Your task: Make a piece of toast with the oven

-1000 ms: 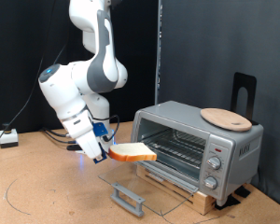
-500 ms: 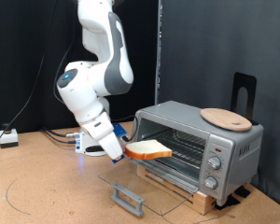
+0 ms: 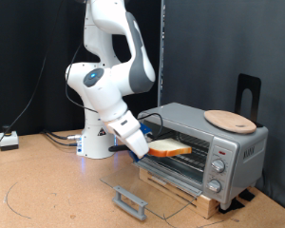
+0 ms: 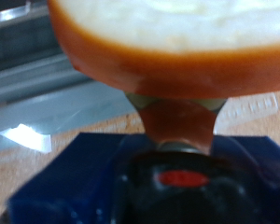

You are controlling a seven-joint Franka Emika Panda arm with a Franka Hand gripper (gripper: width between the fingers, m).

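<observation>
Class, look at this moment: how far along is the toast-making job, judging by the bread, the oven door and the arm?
Done: the oven door is folded down. In hand: the gripper holds the piece of toast on a spatula, level at the oven mouth. Left: the slice is not yet resting on the rack.

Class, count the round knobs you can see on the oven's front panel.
2: the knobs sit stacked top to bottom on the panel at the exterior view's right end of the oven. None seems hidden.

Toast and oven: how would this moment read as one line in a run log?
tool: shut on spatula handle | toast: at oven mouth, above rack | door: open, flat | plate: on oven top
</observation>
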